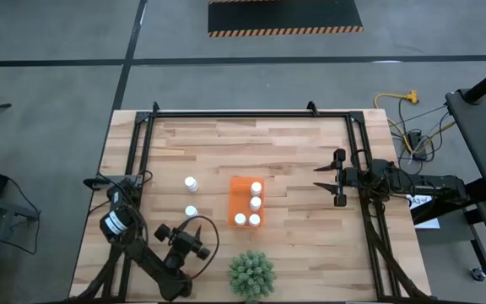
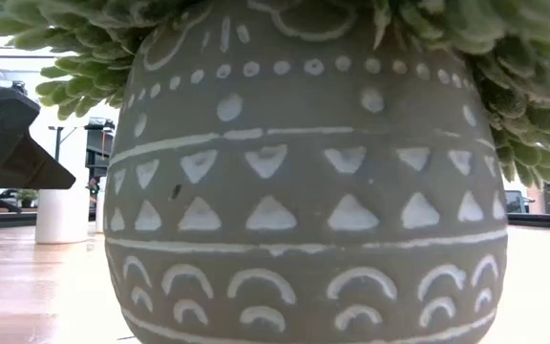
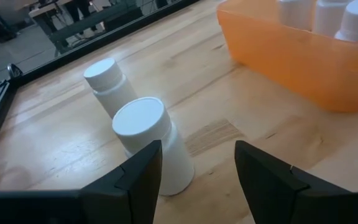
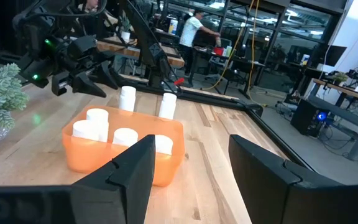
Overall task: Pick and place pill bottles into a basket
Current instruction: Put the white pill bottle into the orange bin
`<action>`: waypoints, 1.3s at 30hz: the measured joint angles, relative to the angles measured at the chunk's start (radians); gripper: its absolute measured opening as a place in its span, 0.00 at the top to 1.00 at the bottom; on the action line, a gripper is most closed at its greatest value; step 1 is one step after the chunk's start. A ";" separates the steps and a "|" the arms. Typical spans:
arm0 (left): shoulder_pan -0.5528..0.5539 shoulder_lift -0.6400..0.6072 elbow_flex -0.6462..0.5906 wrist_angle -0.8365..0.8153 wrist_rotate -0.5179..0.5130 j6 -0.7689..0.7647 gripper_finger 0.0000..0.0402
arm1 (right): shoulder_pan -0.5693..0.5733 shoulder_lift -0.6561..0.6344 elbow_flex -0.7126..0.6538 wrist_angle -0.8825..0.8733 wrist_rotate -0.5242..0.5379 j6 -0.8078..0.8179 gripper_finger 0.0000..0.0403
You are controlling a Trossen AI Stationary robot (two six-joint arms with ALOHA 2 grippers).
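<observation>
The orange basket (image 1: 245, 203) stands mid-table with several white pill bottles (image 1: 256, 203) upright in it. Two more pill bottles stand on the table to its left, one farther (image 1: 191, 182) and one nearer (image 1: 191, 212). My left gripper (image 1: 194, 235) is open, low over the table just in front of the nearer bottle (image 3: 148, 143). That bottle stands just beyond one fingertip (image 3: 143, 174), not between the fingers. I cannot tell whether that finger touches it. The farther bottle (image 3: 107, 84) stands behind it. My right gripper (image 1: 332, 179) is open and empty, right of the basket (image 4: 123, 155).
A green spiky plant (image 1: 251, 273) in a patterned grey pot (image 2: 304, 191) stands at the table's near edge, right of my left gripper, and fills the low view. A black metal frame (image 1: 243, 115) runs along the table's far, left and right sides. People show in the room behind.
</observation>
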 joint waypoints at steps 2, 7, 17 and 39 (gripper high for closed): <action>0.006 0.000 -0.005 0.000 0.010 -0.001 0.54 | 0.000 0.000 0.000 0.000 0.000 0.000 0.52; 0.012 0.000 0.009 0.000 0.028 -0.007 0.54 | 0.000 0.000 0.000 0.000 0.000 0.000 0.52; 0.028 -0.002 0.042 0.000 0.128 -0.008 0.54 | 0.000 0.000 0.000 0.000 0.000 0.000 0.52; 0.070 -0.014 0.030 0.039 0.120 0.107 0.54 | 0.000 0.000 0.000 0.000 0.000 0.000 0.52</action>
